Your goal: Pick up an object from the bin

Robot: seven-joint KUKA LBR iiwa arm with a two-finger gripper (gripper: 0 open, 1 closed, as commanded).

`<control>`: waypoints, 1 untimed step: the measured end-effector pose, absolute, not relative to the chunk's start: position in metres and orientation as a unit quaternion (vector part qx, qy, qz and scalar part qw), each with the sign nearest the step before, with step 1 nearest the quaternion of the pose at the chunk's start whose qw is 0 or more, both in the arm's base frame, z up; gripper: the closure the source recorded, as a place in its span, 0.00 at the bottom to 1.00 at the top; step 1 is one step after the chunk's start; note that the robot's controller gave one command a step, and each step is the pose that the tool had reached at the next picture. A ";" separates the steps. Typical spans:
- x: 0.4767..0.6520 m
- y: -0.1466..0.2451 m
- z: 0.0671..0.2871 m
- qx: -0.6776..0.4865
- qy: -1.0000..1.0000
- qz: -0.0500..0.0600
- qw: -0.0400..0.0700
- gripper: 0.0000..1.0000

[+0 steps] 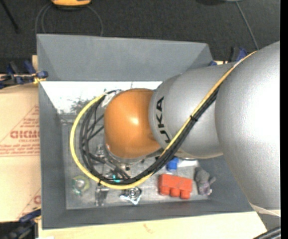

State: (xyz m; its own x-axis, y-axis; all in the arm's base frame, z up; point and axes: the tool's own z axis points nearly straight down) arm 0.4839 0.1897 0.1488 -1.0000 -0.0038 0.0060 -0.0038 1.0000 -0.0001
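Hovering over the grey bin's (124, 59) front-left floor, the claw (110, 176) sits under the arm's orange cover (129, 123); whether it is apart or together I cannot tell. Nearest it, by the front wall, lies a small shiny metal piece (131, 197), probably stiff and slick, best pinched across its middle. A red block (174, 185) lies beside it.

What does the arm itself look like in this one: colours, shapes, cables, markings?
The arm is built of fat, rounded silver-grey links. A glossy orange dome cover caps its wrist. Black lettering on the link beside it, partly hidden, reads UKA. A yellow cable follows the arm and loops wide round the wrist, with a bundle of black cables inside that loop.
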 end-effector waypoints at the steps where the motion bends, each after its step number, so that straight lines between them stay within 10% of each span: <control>1: 0.527 0.217 0.185 0.215 -0.977 -0.001 -0.004 0.00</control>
State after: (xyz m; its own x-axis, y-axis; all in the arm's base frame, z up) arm 0.5268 0.2165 0.1855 -0.9075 -0.4200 -0.0071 -0.4200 0.9075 -0.0005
